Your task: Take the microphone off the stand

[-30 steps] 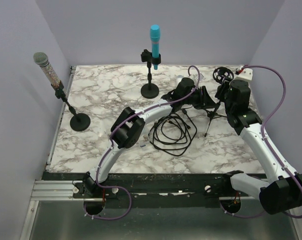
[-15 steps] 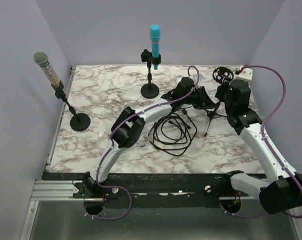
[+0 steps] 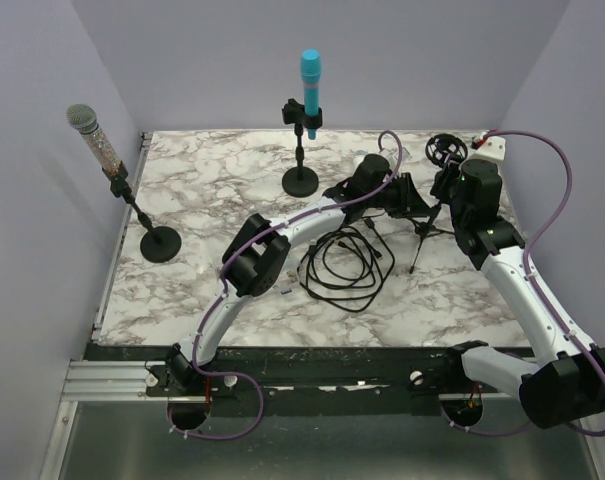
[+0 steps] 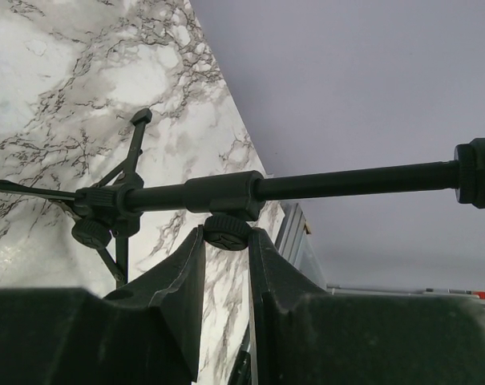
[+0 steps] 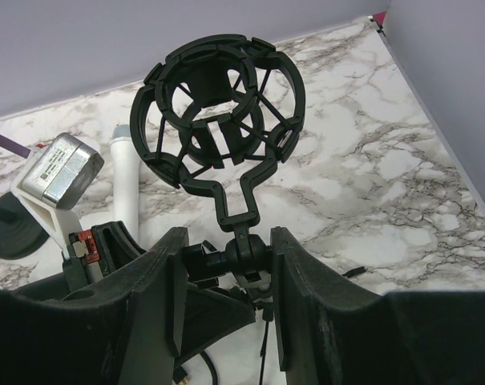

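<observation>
A black tripod stand (image 3: 422,225) stands at the right of the table, with an empty black shock mount (image 3: 447,150) on top. In the right wrist view the mount (image 5: 224,186) holds nothing. My right gripper (image 3: 445,186) is shut on the swivel joint (image 5: 248,253) under the mount, one finger on each side (image 5: 226,245). My left gripper (image 3: 407,195) is shut on a round knob (image 4: 228,231) under the stand's pole (image 4: 346,180). A white cylindrical object (image 5: 126,184) lies on the table beyond the left gripper. No microphone shows in this stand.
A blue microphone (image 3: 310,85) stands in a round-based stand at the back centre. A silver glitter microphone (image 3: 87,125) leans in a stand at the left. A coiled black cable (image 3: 344,265) lies mid-table. A white part of my right wrist shows at the back right corner.
</observation>
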`<action>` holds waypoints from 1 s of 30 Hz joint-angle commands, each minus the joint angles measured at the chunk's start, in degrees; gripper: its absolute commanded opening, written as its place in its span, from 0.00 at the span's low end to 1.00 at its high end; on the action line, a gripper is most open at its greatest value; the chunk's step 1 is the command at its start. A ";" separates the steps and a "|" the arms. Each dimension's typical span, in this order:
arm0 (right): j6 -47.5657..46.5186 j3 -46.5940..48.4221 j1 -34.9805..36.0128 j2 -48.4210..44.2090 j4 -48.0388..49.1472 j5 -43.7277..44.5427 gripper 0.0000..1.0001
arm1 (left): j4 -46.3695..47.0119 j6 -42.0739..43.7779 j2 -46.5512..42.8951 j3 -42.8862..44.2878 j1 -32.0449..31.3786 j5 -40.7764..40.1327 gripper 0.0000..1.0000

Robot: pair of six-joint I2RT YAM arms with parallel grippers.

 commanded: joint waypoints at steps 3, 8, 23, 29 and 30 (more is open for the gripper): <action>4.00 -1.09 0.19 0.49 0.95 -4.49 0.01 | -2.86 4.33 -2.83 -3.41 0.42 -6.82 0.00; 3.99 -0.95 0.20 0.90 1.06 -4.73 0.01 | -4.65 7.03 -3.95 -3.79 0.41 -9.04 0.00; 3.49 -0.66 0.19 1.92 0.98 -5.97 0.01 | 0.76 17.65 -5.15 -9.24 0.06 -12.35 0.00; 3.13 -0.76 0.20 2.35 1.22 -6.70 0.01 | -3.73 8.93 -4.26 -5.72 0.58 -8.80 0.00; 3.06 -0.89 0.20 2.34 1.36 -6.86 0.01 | -4.43 4.71 -3.74 -4.80 0.99 -6.00 0.00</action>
